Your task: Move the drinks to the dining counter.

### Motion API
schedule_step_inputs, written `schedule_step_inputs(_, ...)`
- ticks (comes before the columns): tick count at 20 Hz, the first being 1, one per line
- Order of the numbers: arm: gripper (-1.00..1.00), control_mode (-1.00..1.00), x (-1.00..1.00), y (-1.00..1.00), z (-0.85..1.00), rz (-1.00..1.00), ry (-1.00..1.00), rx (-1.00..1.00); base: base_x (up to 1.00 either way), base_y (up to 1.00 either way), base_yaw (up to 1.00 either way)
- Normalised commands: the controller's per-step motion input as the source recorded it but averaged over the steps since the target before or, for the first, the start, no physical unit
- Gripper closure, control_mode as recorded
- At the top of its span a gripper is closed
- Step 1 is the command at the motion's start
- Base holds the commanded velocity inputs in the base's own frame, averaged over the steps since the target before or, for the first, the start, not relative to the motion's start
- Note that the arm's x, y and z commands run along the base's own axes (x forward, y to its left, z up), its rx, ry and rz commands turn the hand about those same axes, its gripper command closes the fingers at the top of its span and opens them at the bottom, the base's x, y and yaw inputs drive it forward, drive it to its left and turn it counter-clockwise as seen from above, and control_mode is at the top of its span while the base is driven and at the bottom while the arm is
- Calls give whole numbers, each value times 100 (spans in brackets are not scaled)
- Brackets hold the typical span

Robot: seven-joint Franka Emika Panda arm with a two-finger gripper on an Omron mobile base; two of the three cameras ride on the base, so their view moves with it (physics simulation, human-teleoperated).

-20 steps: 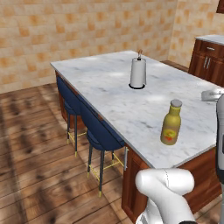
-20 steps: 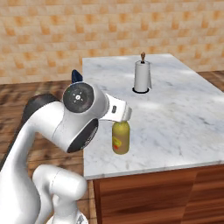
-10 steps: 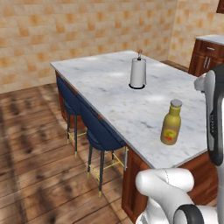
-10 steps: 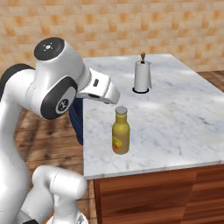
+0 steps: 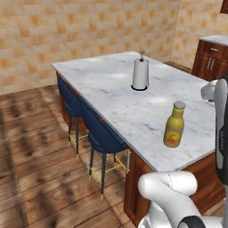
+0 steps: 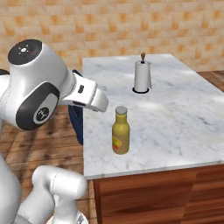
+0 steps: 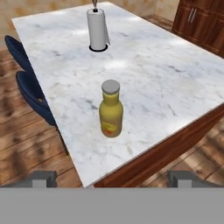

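The amber bottle (image 7: 110,109) stands upright on the dining counter (image 7: 175,83), near its close edge, and from my gripper (image 7: 113,178) it lies straight ahead and lower, well apart. The gripper is wide and holds nothing. The marble top has much free room around the bottle; a paper towel roll (image 7: 98,29) stands further back, and blue stools (image 5: 91,129) line one side.

The light is bright and even. Soft pale patches lie on the marble dining counter (image 5: 120,84). The amber bottle (image 7: 110,109) casts no visible shadow. Everything looks sharp, with no blur.
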Motion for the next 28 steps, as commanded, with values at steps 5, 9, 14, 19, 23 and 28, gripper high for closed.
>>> schedule_step_inputs(5, -100, -100, -25, 56, -4, 0, -7, -16, 0, 0, 0)
schedule_step_inputs(9, -100, -100, -51, 38, -24, -1, -5, -9, 0, 0, 0)
schedule_step_inputs(14, -100, 100, -36, 13, -5, 0, -2, -5, -22, 2, 0)
schedule_step_inputs(19, -100, 100, 0, 0, 0, 0, 0, 0, -9, -47, -24)
schedule_step_inputs(23, -100, 100, 0, 0, 0, 0, 0, 0, 0, -63, -73)
schedule_step_inputs(28, -100, 100, 0, 0, 0, 0, 0, 0, 0, -13, -92)
